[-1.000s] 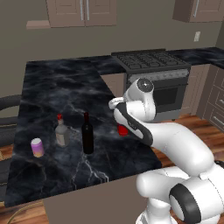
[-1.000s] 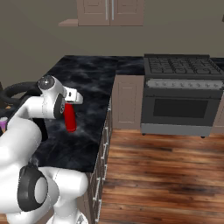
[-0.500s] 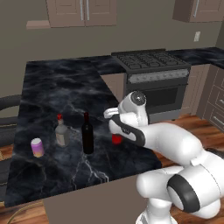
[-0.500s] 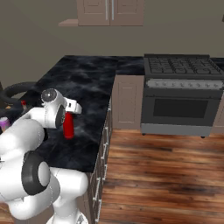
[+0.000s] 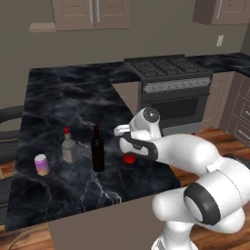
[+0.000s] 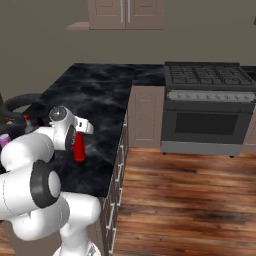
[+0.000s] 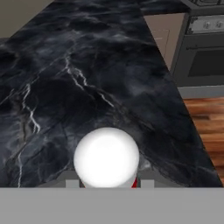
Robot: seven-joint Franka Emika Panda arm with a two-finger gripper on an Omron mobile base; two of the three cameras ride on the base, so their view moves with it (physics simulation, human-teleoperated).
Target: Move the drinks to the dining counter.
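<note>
My gripper (image 5: pixel 131 151) is shut on the slim red bottle (image 6: pixel 79 149), which it holds upright just over the dining counter (image 5: pixel 58 107) near its right edge. In the hand view the bottle's white top (image 7: pixel 106 157) sits between the fingertips above the black marble (image 7: pixel 87 65). I cannot tell whether the bottle's base (image 5: pixel 129 158) touches the slab. Three more drinks stand to its left: a tall dark wine bottle (image 5: pixel 97 149), a squat clear red-capped bottle (image 5: pixel 68 147) and a pink-purple can (image 5: pixel 41 164).
A steel stove (image 5: pixel 171 78) stands behind and to the right of the counter, with brown cabinets beside it. A round black stool (image 5: pixel 10 117) sits at the counter's left side. Wooden floor (image 6: pixel 190 190) lies beyond the counter's right edge.
The arm has lowered the red bottle toward the counter top and drawn it slightly nearer the wine bottle. The other three drinks have stayed put.
</note>
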